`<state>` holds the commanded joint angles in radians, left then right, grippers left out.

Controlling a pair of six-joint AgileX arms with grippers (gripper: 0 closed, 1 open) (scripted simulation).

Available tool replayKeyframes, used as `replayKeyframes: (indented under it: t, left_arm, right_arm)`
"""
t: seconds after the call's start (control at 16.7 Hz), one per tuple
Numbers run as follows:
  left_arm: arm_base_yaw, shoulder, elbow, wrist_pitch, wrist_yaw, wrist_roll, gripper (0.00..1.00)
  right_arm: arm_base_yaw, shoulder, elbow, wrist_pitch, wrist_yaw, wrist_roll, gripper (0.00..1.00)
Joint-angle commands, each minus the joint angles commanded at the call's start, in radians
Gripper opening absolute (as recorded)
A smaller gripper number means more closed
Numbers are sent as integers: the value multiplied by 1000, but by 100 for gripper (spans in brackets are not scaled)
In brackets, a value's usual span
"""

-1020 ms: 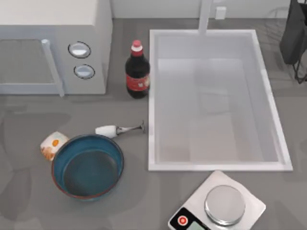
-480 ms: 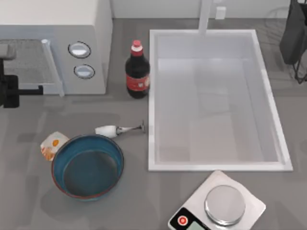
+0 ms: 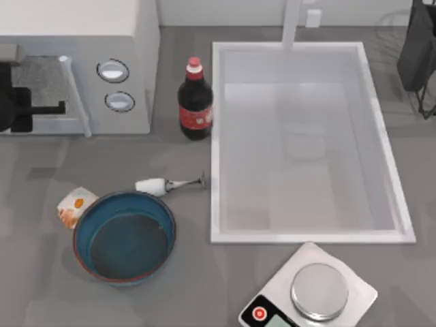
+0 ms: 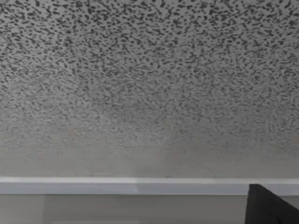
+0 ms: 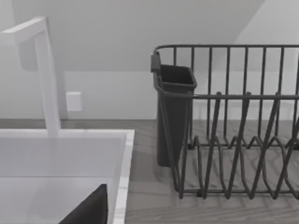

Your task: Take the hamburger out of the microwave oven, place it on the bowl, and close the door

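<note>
The white microwave oven (image 3: 129,41) stands at the back left, and its mesh-window door (image 3: 41,85) looks flush with the front, with the white bar handle (image 3: 75,95) beside the two knobs. My left gripper (image 3: 54,107) is at the table's left edge, right in front of the door's window. The left wrist view has the mesh (image 4: 149,84) very close. A small flat packet lies on the table against the outer left rim of the blue bowl (image 3: 95,262), not inside it. My right gripper (image 3: 419,48) is parked out of the top view, facing the dish rack.
A cola bottle (image 3: 195,99) stands right of the microwave. A small white-handled utensil with a metal end lies just behind the bowl. A white sink (image 3: 218,170) fills the middle right, a kitchen scale (image 3: 310,293) sits in front of it, and a dark dish rack (image 5: 233,121) stands behind.
My left arm came in from the left edge and moved up and rightward until its gripper was against the door's window. Bowl, packet and right arm stayed in place.
</note>
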<state>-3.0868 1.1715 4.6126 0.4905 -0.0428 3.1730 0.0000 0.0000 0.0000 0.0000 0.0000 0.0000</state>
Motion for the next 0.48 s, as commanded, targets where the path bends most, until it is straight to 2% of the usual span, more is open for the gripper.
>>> replayKeyframes:
  t: [0.24,0.48]
  left_arm:
    - [-6,-149,-229,58,6,-4,0]
    - [-12,-225,-316,88,9,-4,0]
  right_arm:
    - [0,0,0,0,0,0,100]
    - [0,0,0,0,0,0,100]
